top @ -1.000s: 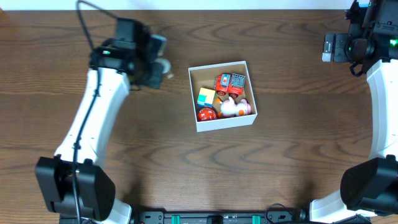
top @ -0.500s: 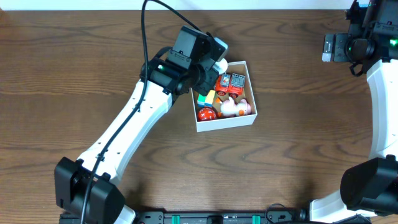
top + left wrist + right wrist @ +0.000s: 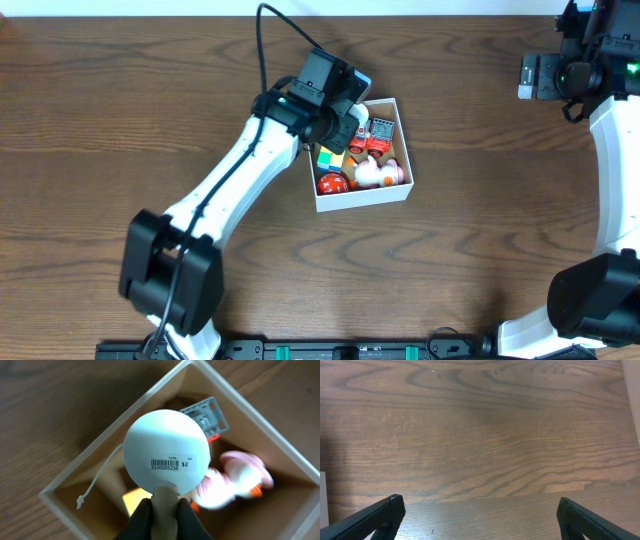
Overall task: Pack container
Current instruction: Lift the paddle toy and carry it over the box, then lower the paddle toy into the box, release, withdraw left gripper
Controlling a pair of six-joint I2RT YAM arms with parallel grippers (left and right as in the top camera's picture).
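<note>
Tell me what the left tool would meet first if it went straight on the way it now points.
The left tool, shut on a white round item, points down into the container. That item would likely land first on the toys inside; depth is unclear.

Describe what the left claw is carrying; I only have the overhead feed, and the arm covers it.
Observer: In the left wrist view, the left claw is shut on the tan stem of a white round object.
Operator: Check for anything attached to it.
Observer: A barcode sticker with a $2 price is on its face, and a white plastic tie hangs beside it.
Operator: Report the right claw.
Observer: The right claw is open, with only bare table showing between its fingers.
</note>
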